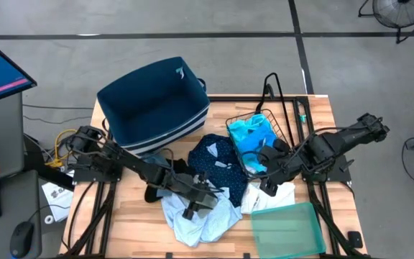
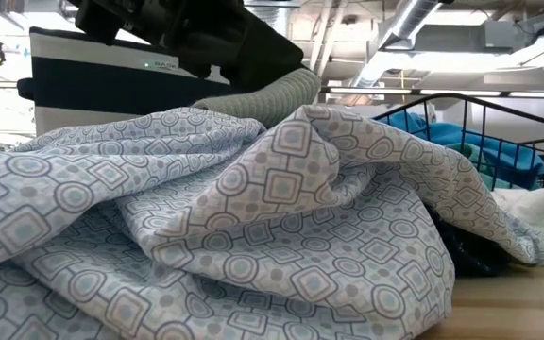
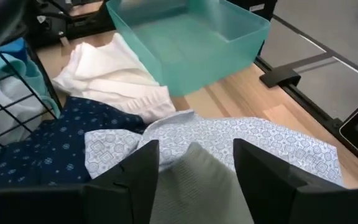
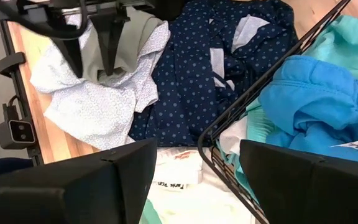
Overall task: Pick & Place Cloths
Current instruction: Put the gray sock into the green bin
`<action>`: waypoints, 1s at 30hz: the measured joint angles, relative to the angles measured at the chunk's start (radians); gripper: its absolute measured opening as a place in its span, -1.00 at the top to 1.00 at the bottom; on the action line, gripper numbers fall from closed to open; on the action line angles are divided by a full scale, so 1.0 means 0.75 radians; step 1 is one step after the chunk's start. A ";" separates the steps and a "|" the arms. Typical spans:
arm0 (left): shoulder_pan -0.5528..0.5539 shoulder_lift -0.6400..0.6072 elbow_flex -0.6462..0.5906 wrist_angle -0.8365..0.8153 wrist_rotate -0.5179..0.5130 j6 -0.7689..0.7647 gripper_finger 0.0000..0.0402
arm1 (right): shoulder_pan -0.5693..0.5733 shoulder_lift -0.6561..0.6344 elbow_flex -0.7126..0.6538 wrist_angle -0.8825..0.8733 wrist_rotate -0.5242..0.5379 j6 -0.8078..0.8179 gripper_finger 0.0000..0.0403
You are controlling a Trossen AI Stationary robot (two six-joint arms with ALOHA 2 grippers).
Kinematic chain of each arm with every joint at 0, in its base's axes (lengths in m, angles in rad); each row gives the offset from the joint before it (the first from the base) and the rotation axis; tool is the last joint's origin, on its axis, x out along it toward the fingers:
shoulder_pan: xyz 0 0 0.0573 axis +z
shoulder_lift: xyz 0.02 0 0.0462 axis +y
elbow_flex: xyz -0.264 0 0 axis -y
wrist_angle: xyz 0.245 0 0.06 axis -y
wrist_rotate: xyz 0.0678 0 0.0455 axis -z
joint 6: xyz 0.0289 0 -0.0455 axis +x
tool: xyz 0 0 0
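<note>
A heap of cloths lies mid-table: a pale blue patterned cloth (image 1: 201, 220) at the near side, a dotted navy cloth (image 1: 218, 162) behind it and a white cloth (image 1: 264, 196) to its right. A turquoise cloth (image 1: 254, 137) sits in a black wire basket (image 1: 284, 124). My left gripper (image 1: 192, 208) is low over the pale blue cloth, closing on a grey cloth (image 3: 194, 186). My right gripper (image 1: 267, 184) hangs open above the white cloth (image 4: 179, 180) beside the basket's corner, with nothing between its fingers. My left gripper has a bunched part of the grey cloth (image 3: 191, 163) between its two fingers (image 3: 143, 167), several layers by the look of it. The fingers slant down from the table's left side. The grey cloth (image 2: 267, 94) trails out from under the gripper and rests on the pale blue patterned cloth (image 2: 253, 217).
A big navy fabric bin (image 1: 153, 104) with white stripes stands at the far left. At the near right corner is a translucent green tray (image 1: 287, 229). A black cloth (image 1: 157, 190) lies under the left arm. Bare wood shows along the near left edge.
</note>
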 joint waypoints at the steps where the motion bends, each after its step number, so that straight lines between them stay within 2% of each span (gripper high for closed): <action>1: 0.000 0.000 0.000 -0.005 -0.001 -0.001 0.12 | 0.003 0.000 0.000 0.000 0.000 0.000 -0.12; 5: 0.000 0.000 0.001 -0.060 -0.002 -0.011 0.36 | 0.010 0.000 0.000 0.000 0.000 0.020 -0.12; 9: 0.007 0.000 0.001 -0.154 -0.002 -0.089 0.66 | 0.010 0.000 0.000 0.001 0.000 0.036 -0.12; 13: 0.008 0.000 0.000 -0.159 -0.007 -0.187 0.95 | 0.009 0.000 0.000 0.006 0.000 0.036 -0.12; 17: 0.005 -0.019 -0.002 -0.157 -0.035 -0.332 0.99 | 0.010 0.000 -0.001 0.060 0.000 0.036 -0.12; 21: 0.000 -0.119 -0.002 -0.127 -0.088 -0.354 1.00 | 0.010 0.000 -0.001 0.136 0.001 0.006 -0.12; 25: 0.004 -0.294 -0.002 -0.133 -0.206 -0.345 1.00 | 0.010 0.000 -0.001 0.238 0.011 -0.068 -0.12; 30: 0.012 -0.527 -0.001 -0.118 -0.295 -0.306 1.00 | 0.011 0.000 -0.001 0.419 0.126 -0.206 -0.12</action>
